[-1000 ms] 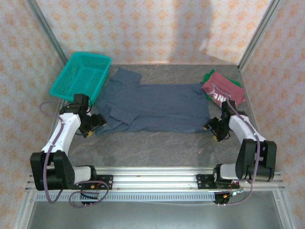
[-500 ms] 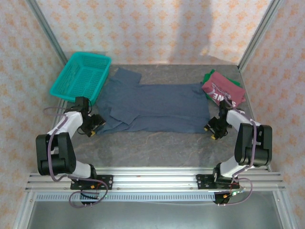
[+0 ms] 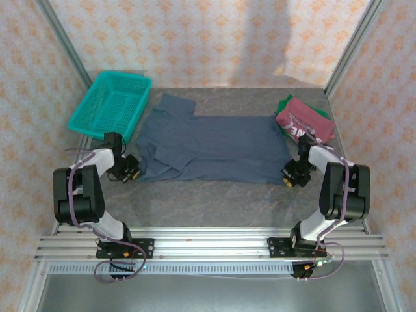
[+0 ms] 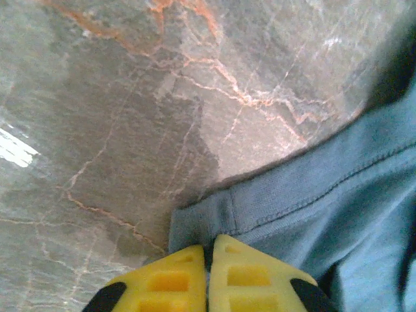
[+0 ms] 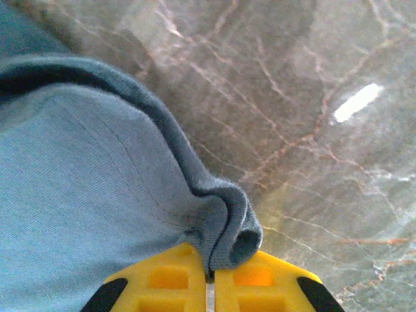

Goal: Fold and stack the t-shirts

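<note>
Slate-blue t-shirt [image 3: 208,146] lies flat at middle of surface [image 3: 208,201], long axis left-right, sleeves toward teal basket [image 3: 112,104] at far left, hem toward right. I count three shirts, one basket. Left end effector [image 3: 134,173] clenched on near-left cloth edge; in left wrist view I see yellow fingertips [image 4: 237,273] pinching stitched hem. Right end effector [image 3: 288,181] clenched on near-right corner, cloth bunched at tips. Dark red shirt [image 3: 302,120] lies on green shirt [image 3: 284,104] in far right corner. Bare strip open along near edge between arms.

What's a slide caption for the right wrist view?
Right pincer shut on a bunched corner of the slate-blue t-shirt, with the marbled table behind.
</note>
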